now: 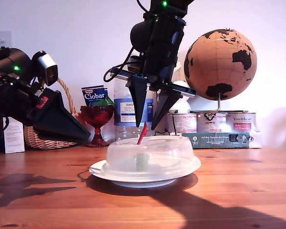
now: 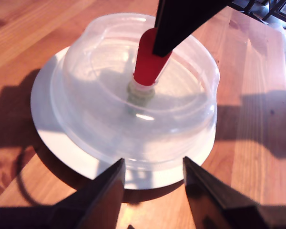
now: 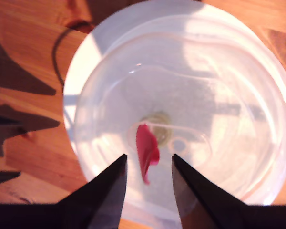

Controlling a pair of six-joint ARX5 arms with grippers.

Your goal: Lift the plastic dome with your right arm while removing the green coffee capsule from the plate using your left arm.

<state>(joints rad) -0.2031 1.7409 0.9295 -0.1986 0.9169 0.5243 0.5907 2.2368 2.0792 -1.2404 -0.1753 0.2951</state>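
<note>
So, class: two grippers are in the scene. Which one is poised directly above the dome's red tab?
My second gripper: its open fingers straddle the red tab from above. My first gripper waits off to the exterior view's left.

Beneath my second gripper's fingers (image 3: 109, 195), the green coffee capsule (image 1: 142, 161) shows through the plastic dome (image 1: 150, 155); its lip can be made out as a ring.

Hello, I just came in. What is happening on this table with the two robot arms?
The plastic dome sits over the green coffee capsule on the plate, on a wooden table. My second gripper hangs directly above the dome with open jaws on either side of its red tab, not yet gripping it. My first gripper waits at the exterior view's left, jaws open and pointing at the plate. Nothing is lifted yet.
</note>
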